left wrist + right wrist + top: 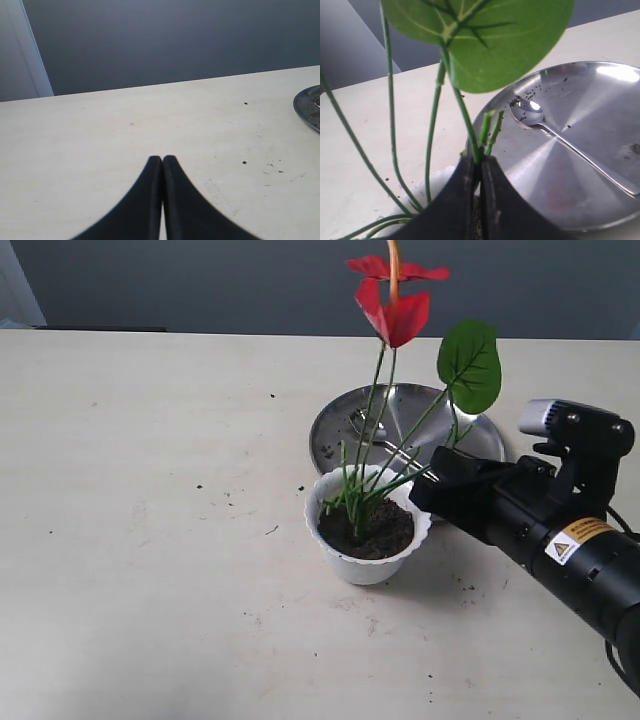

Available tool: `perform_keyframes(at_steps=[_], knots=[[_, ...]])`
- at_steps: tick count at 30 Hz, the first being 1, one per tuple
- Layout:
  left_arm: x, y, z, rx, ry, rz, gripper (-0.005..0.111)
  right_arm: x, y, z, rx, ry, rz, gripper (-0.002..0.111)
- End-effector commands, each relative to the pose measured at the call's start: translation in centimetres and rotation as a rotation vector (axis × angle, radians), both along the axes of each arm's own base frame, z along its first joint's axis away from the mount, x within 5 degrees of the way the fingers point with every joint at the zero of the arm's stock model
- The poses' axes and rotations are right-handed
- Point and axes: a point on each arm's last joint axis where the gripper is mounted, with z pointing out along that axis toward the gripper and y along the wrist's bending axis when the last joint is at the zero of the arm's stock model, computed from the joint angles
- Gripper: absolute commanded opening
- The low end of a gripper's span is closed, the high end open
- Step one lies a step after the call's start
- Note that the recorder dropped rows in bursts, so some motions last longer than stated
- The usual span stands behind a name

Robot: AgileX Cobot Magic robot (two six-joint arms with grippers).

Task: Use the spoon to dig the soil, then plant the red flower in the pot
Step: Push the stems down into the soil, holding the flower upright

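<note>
The red flower [396, 310] stands with its thin green stems [372, 430] in the dark soil [368, 530] of the white scalloped pot [364, 562]. My right gripper [428, 480] reaches in from the right and is shut on the green stems [470, 130] just above the pot's rim [432, 182]. The round green leaf [485, 35] fills the upper part of the right wrist view. The silver spoon [560, 142] lies in the steel plate [600, 95] behind the pot. My left gripper [162, 160] is shut and empty above bare table, away from the pot.
The steel plate [478, 435] sits behind the pot, with soil crumbs on it. Loose soil specks [272, 530] dot the pale table [150, 540] around the pot. The plate's edge [306, 107] shows at the side of the left wrist view.
</note>
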Motion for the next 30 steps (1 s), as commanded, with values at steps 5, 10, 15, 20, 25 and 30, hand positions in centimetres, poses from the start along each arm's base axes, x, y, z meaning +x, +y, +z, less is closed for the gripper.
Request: perform_keyframes(at_steps=[5, 10, 15, 20, 25, 30], knots=[[0.0, 0.0, 0.0, -0.003, -0.004, -0.002, 0.000, -1.4, -0.5, -2.7, -0.173, 0.195, 0.076, -0.001], [0.0, 0.0, 0.0, -0.003, -0.004, -0.002, 0.000, -1.4, -0.5, -2.7, -0.173, 0.195, 0.076, -0.001], [0.0, 0.0, 0.0, -0.003, -0.004, -0.002, 0.000, -1.3, -0.5, -2.6, -0.168, 0.185, 0.074, 0.001], [0.0, 0.0, 0.0, -0.003, -0.004, -0.002, 0.000, -1.3, -0.5, -2.6, -0.166, 0.187, 0.070, 0.026], [0.0, 0.0, 0.0, -0.003, -0.004, -0.002, 0.000, -1.3, -0.5, -2.1, -0.143, 0.166, 0.064, 0.026], [0.0, 0.0, 0.0, -0.003, -0.004, -0.002, 0.000, -1.3, -1.1, 1.3, -0.073, -0.020, 0.070, 0.026]])
